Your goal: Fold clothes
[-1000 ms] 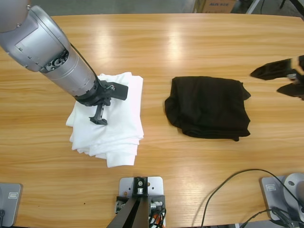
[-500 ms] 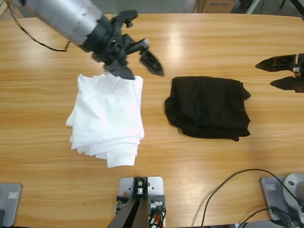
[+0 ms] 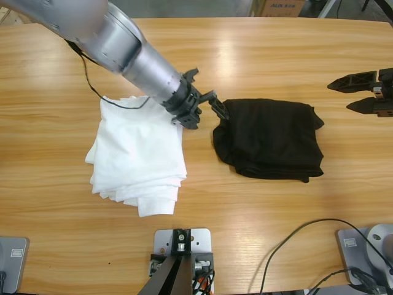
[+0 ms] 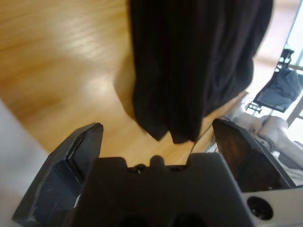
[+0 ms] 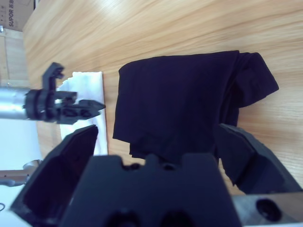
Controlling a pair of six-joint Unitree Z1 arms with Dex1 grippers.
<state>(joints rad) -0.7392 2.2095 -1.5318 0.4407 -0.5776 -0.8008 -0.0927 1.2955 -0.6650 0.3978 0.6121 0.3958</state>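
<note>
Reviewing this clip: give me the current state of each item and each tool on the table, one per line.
black polo shirt: folded into a rough rectangle, lying flat on the table, held by nothing.
white garments: folded stack, lying left of the black shirt and apart from it.
left tool: open, at the black shirt's left edge, gripping nothing.
right tool: open, off the shirt's upper right, empty.

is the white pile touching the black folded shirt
Apart. In the high view a strip of bare table separates the white pile from the black folded shirt.
</note>
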